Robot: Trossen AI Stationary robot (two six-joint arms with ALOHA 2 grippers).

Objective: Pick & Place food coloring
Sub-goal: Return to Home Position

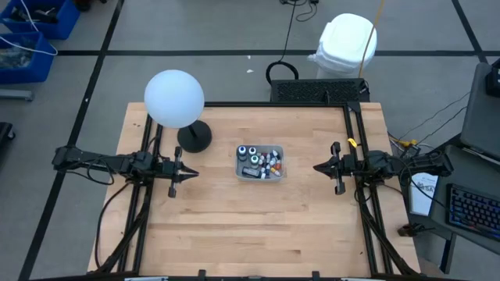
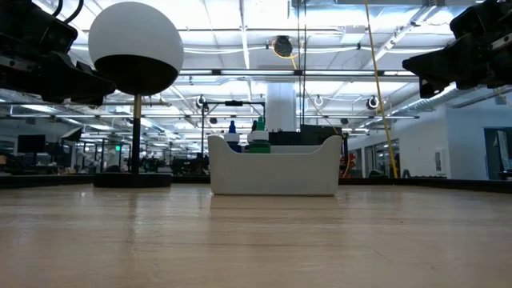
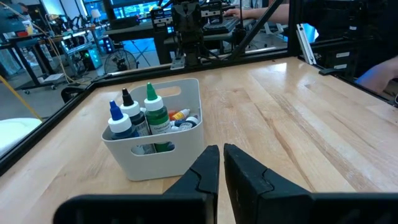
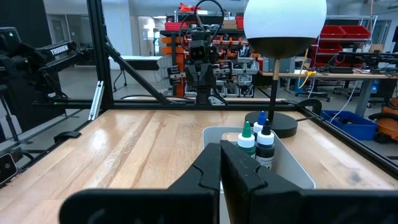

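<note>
Food coloring [image 1: 260, 162]: bottles grouped inside the gray bin [image 3: 155, 158], approx. centre of the counter [image 1: 258, 226]. Three taller bottles w/ blue, black and green tips stand upright at one end; smaller ones sit beside them. Left end effector [image 1: 190, 173]: fingers pressed together, holding nothing, raised off the counter, well left of bin. Right end effector [image 1: 319, 167]: same state, well right of bin. Globe lamp [image 1: 174, 98] stands near bin, left-arm side.
</note>
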